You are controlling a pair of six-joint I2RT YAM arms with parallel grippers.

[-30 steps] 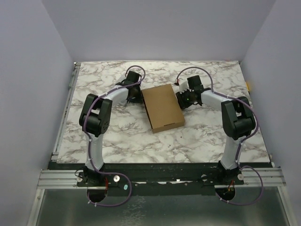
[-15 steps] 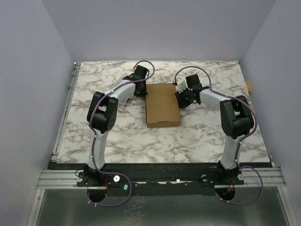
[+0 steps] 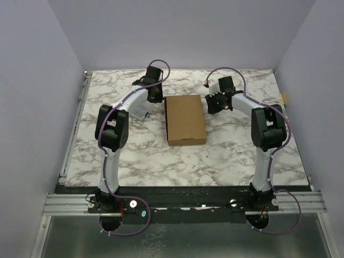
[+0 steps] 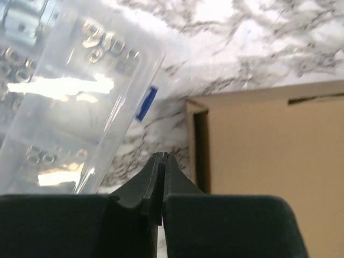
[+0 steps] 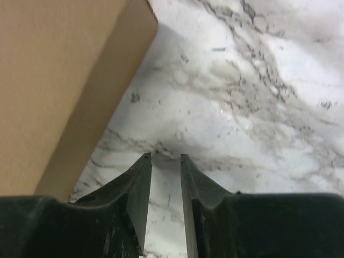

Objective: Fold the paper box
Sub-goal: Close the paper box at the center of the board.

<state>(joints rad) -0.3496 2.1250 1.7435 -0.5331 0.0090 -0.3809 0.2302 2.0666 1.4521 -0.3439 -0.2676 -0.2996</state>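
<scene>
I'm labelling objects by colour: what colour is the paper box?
Plain brown cardboard, no print. The paper box shows best in the top external view.

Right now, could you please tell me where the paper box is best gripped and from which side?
Probably the paper box by its right long edge, approached low from the right by the right gripper. It lies flat and closed, so only its shallow side walls offer purchase; that wall faces the open jaws, while the clear plastic case sits beside the left edge.
</scene>
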